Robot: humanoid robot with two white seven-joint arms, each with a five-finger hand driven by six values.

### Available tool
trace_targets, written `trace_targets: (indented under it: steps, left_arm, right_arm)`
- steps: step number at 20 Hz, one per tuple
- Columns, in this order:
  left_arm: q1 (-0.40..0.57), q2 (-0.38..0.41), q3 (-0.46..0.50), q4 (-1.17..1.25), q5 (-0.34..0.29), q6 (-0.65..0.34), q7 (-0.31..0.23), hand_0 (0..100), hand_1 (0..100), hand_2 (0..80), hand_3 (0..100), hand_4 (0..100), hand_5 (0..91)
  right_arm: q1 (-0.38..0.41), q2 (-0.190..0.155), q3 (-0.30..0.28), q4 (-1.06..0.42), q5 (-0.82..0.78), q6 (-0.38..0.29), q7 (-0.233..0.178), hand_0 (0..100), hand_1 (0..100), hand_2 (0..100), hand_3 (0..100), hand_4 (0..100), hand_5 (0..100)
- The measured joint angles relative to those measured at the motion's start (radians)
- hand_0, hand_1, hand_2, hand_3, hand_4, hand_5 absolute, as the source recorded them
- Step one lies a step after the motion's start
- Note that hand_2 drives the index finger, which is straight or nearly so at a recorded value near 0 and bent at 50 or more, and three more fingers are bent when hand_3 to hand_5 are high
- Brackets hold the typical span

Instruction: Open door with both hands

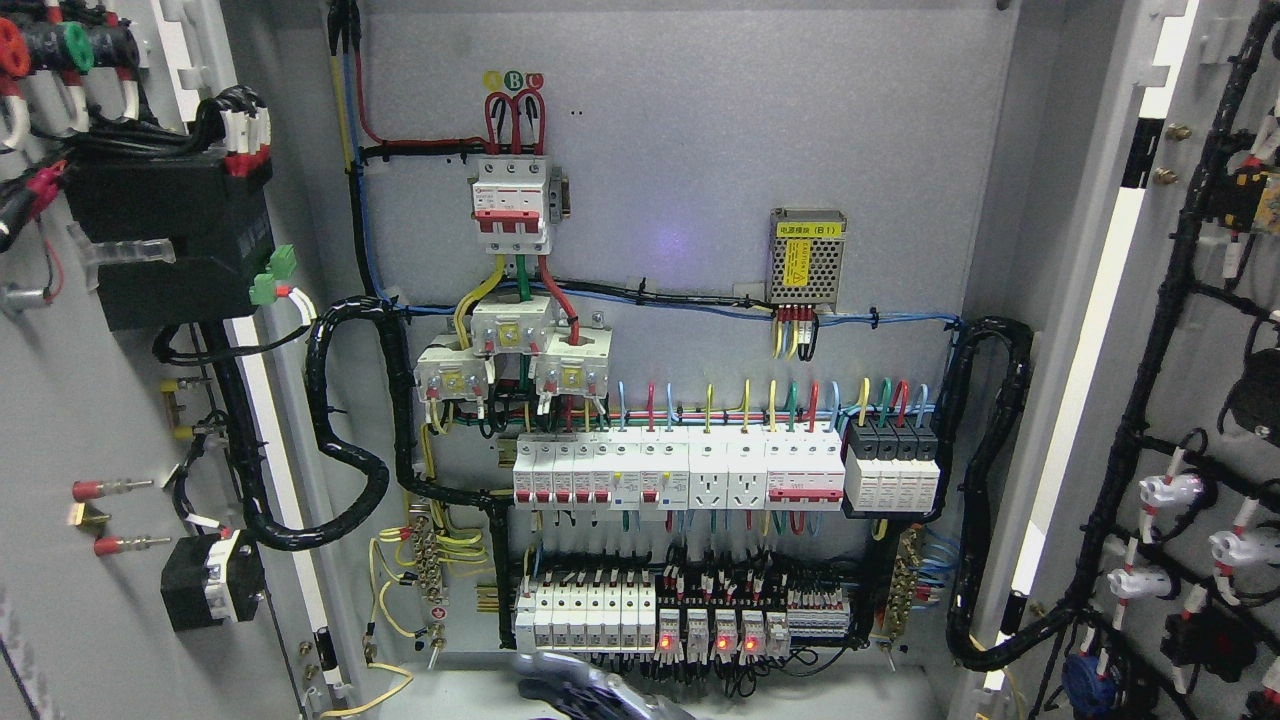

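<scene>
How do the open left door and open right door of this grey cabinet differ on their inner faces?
The left door carries a big black box up high and a small black block lower down; the right door carries neither. The right door bears a branching black harness feeding white-capped fittings. Both are grey, swung wide and wired.

An industrial electrical room: an open grey steel cabinet [680, 150] packed with circuit breakers [600, 472], relays [700, 632], a power supply [806, 257] and bundled wiring [345, 450]

head view | faces open cabinet [680, 150] interior straight on | close, slightly downward
</scene>
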Motion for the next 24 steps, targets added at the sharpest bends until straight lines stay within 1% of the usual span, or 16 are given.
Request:
trace_targets:
  steps: [3,7,9,11,13,16,21,24]
  left_arm:
    - [-0.003,0.048,-0.036,-0.203,-0.004,-0.128,-0.002,0,0,0.0,0,0,0.0]
    - [-0.027,0.095,-0.066,-0.399,-0.008,-0.383,-0.003,0,0,0.0,0,0,0.0]
    - [-0.039,0.114,-0.070,-0.484,-0.009,-0.456,-0.003,0,0,0.0,0,0,0.0]
    - [-0.048,0.131,-0.067,-0.557,-0.010,-0.491,-0.004,0,0,0.0,0,0,0.0]
    - [-0.054,0.143,-0.056,-0.620,-0.010,-0.503,-0.007,0,0,0.0,0,0,0.0]
    - [-0.071,0.149,-0.030,-0.698,-0.010,-0.510,-0.003,0,0,0.0,0,0,0.0]
    - [-0.113,0.114,0.036,-0.802,-0.007,-0.512,0.002,0,0,0.0,0,0,0.0]
    - [-0.123,0.091,0.083,-0.852,-0.004,-0.512,0.004,0,0,0.0,0,0,0.0]
  right_arm:
    - [0.123,-0.050,-0.044,-0.057,-0.001,-0.156,-0.011,0,0,0,0,0,0]
    - [0.252,-0.097,-0.118,-0.112,-0.003,-0.298,-0.016,0,0,0,0,0,0]
    - [0.301,-0.114,-0.159,-0.133,-0.005,-0.370,-0.016,0,0,0,0,0,0]
    - [0.339,-0.129,-0.195,-0.151,-0.008,-0.427,-0.017,0,0,0,0,0,0]
    - [0.372,-0.141,-0.233,-0.166,-0.011,-0.458,-0.017,0,0,0,0,0,0]
    - [0.415,-0.155,-0.281,-0.184,-0.033,-0.475,-0.018,0,0,0,0,0,0]
    - [0.455,-0.175,-0.341,-0.210,-0.146,-0.482,-0.049,0,0,0,0,0,0]
    - [0.466,-0.187,-0.370,-0.222,-0.197,-0.483,-0.055,0,0,0,0,0,0]
